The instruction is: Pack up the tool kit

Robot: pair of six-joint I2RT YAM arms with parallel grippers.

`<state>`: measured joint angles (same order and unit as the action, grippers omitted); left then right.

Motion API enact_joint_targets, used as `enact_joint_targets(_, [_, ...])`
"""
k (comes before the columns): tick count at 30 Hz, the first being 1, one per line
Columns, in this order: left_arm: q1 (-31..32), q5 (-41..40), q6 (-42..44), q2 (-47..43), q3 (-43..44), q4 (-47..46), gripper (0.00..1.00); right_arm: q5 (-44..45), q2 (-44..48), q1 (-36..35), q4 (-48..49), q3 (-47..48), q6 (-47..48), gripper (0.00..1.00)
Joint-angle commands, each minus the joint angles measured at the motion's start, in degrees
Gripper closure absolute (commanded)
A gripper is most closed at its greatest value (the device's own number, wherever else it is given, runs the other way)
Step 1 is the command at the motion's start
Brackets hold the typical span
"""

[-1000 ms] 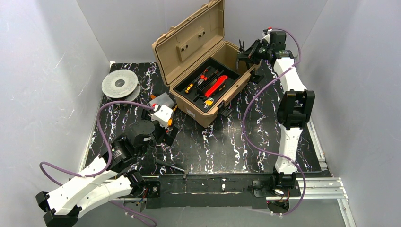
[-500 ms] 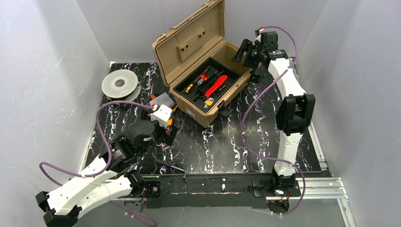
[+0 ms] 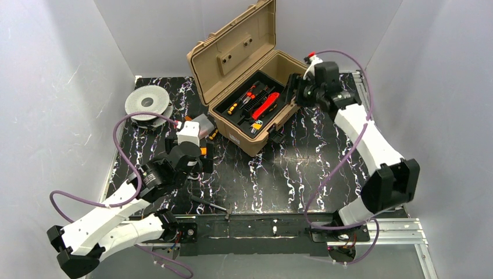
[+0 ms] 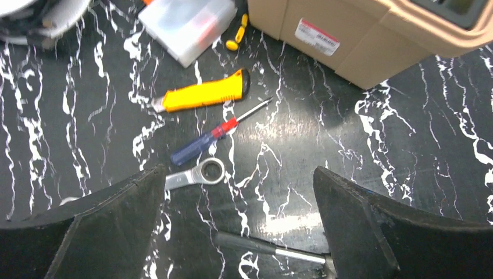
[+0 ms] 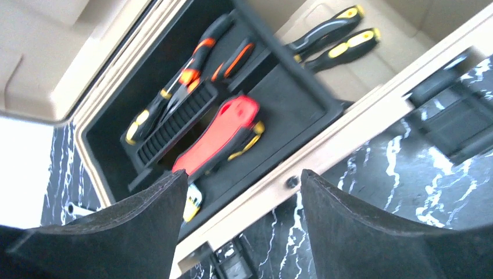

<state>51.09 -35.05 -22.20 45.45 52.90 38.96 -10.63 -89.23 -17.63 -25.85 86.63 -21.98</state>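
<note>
The tan toolbox (image 3: pixel 241 125) stands open at the back of the table, lid up. Its black inner tray (image 5: pixel 279 102) holds a red-handled tool (image 5: pixel 215 136) and orange-black screwdrivers (image 5: pixel 197 55). Two yellow-black screwdrivers (image 5: pixel 331 38) lie on the box floor beside the tray. My right gripper (image 5: pixel 238 192) is open and empty above the box's right rim (image 5: pixel 325 154). My left gripper (image 4: pixel 238 192) is open and empty over loose tools on the table: a yellow utility knife (image 4: pixel 200 96), a blue-and-red screwdriver (image 4: pixel 212 138), a ratchet wrench (image 4: pixel 200 174) and a black-handled tool (image 4: pixel 261 245).
A small clear plastic box (image 4: pixel 186 26) and a little yellow screwdriver (image 4: pixel 237 36) lie by the toolbox's left wall (image 4: pixel 343 40). A grey round spool (image 3: pixel 147 104) sits at the back left. A black-handled tool (image 3: pixel 209 203) lies near the front edge.
My right gripper has opened and swung from the box's far right end down to its right rim, elbow dropping to the right. My left wrist shifted slightly away from the box.
</note>
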Motion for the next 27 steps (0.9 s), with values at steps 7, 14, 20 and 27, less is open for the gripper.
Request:
enact_joint_targets(7, [-10.19, 4.55, -19.91, -0.97, -0.01, 10.64, 0.00, 4.19, 16.95, -18.45, 4.51, -17.54, 6.12, 0.25])
enact_joint_targets(14, [-26.85, 18.44, -19.67, 0.83, -0.69, 9.00, 0.01, 8.03, 20.70, -35.96, 5.30, -23.49, 5.61, 0.28])
enact_joint_targets(20, [-36.96, 25.84, -15.06, 3.48, 3.65, 9.61, 0.00, 15.43, 12.58, -47.83, 4.39, -22.27, 6.26, 0.30])
enact_joint_targets(27, [-37.82, 21.81, -11.33, 2.77, 9.20, 12.63, 0.00, 20.14, 1.29, -55.66, 2.60, -16.42, 11.01, 0.35])
